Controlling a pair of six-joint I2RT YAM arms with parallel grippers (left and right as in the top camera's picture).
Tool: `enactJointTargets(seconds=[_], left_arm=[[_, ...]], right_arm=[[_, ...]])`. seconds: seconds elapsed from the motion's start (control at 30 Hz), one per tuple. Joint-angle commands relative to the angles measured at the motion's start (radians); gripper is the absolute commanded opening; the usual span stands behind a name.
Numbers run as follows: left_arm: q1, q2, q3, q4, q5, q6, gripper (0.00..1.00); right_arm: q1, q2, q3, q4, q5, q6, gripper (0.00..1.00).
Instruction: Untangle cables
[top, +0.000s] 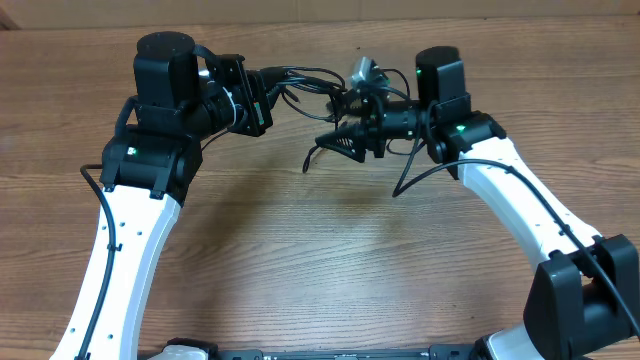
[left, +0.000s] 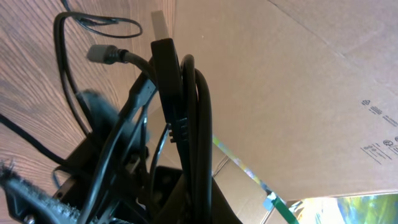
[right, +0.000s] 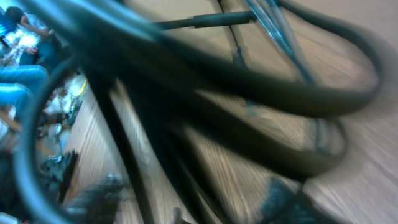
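Observation:
The cables (top: 300, 80) are thin black cords strung in the air between my two grippers near the table's far edge. A silvery part of my right gripper sticks up at their right end. My left gripper (top: 262, 98) is shut on the cables. In the left wrist view the cables (left: 194, 124) rise straight out of the jaws, with silver plugs (left: 99, 53) at the top. My right gripper (top: 338, 143) points left, just below the bundle. In the blurred right wrist view its fingers (right: 93, 199) stand apart with the cables (right: 186, 87) running between them.
The wooden table (top: 320, 250) lies below both arms. A cardboard box wall (left: 298, 74) stands behind the table's far edge. The right arm's own thicker black cable (top: 420, 175) loops down beside its wrist.

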Motion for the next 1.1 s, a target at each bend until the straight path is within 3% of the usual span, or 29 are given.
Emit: enactJointTargets(seconds=[0.0,0.07,0.17,0.33,0.43,0.6,0.7,0.77,0.83,1.07], left_arm=[[0.001,-0.012,0.004,0.007,0.019,-0.013,0.05],[0.007,-0.012,0.004,0.002,0.019,-0.011,0.06],[0.017,-0.011,0.004,-0.005,-0.004,0.032,0.13],[0.021,-0.011,0.004,-0.079,-0.142,0.14,0.57],[0.021,-0.008,0.004,-0.158,-0.231,0.213,0.77],[0.021,0.003,0.004,-0.269,-0.272,0.338,0.81],[0.019,0.016,0.004,-0.29,-0.271,0.532,0.84],[0.019,0.028,0.004,-0.301,-0.267,0.708,0.91],[0.019,0.04,0.004,-0.321,-0.25,0.808,0.98],[0.013,0.098,0.004,-0.401,-0.155,0.918,1.0]], right_arm=[[0.005,-0.013,0.011,-0.016,0.003,0.002,0.25],[0.003,-0.013,0.011,-0.036,0.003,0.039,0.05],[0.001,-0.013,0.011,-0.062,0.003,0.135,0.04],[0.001,-0.013,0.011,-0.117,-0.029,0.302,0.04],[0.001,-0.013,0.011,-0.16,-0.034,0.412,0.04],[0.001,-0.013,0.011,-0.222,-0.046,0.505,0.04],[0.001,-0.013,0.011,-0.233,-0.082,0.504,0.04],[0.001,-0.013,0.011,-0.232,-0.105,0.505,0.04],[0.001,-0.013,0.011,-0.232,-0.106,0.505,0.04],[0.001,-0.014,0.017,-0.2,-0.118,0.505,0.04]])
